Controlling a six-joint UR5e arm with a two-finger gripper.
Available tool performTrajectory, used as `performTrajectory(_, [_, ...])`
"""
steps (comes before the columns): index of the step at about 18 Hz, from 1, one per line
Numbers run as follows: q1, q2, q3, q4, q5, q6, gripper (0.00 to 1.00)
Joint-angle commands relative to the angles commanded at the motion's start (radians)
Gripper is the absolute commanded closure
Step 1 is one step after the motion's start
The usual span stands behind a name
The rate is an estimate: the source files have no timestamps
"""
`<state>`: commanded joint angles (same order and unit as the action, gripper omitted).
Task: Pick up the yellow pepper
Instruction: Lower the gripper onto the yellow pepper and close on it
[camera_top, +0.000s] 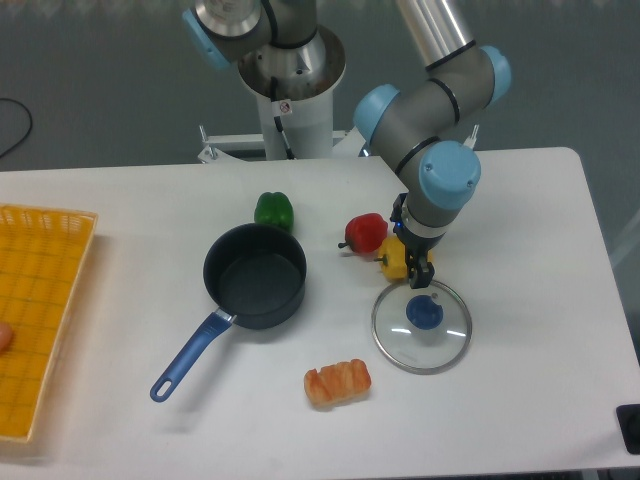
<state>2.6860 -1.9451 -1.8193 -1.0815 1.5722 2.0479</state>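
End effector (410, 268): dark fingers pointing down, open at the yellow pepper.
Yellow pepper (394, 258): small, glossy, bright yellow, lumpy; at the fingers, just above or on the white surface (530, 290), which one cannot be told; stem pointing left, long axis not visible.
Red pepper (366, 233): glossy, rounded, just left of the end effector, touching or nearly touching the yellow one.
Glass lid (422, 326): round, clear, metal-rimmed, blue knob; flat, directly below the end effector in the view.
Saucepan (255, 276): dark, round, blue handle; well left.
Green pepper (273, 210): glossy, farther left, behind the saucepan.
Croissant (338, 382): orange, ridged; below-left.
Basket (40, 300): yellow woven tray, far left.
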Motion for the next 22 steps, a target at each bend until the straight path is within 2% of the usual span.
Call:
performTrajectory(5, [-0.009, 0.0, 0.002, 0.0, 0.029, -0.003, 0.13])
performTrajectory(16, [-0.017, -0.014, 0.002, 0.0, 0.028, -0.014, 0.13])
performTrajectory(18, [-0.015, -0.012, 0.002, 0.0, 0.028, -0.012, 0.19])
performTrajectory(20, [-0.015, -0.011, 0.003, 0.0, 0.029, -0.014, 0.29])
performTrajectory(22, [-0.015, -0.011, 0.005, 0.0, 0.029, -0.012, 0.3])
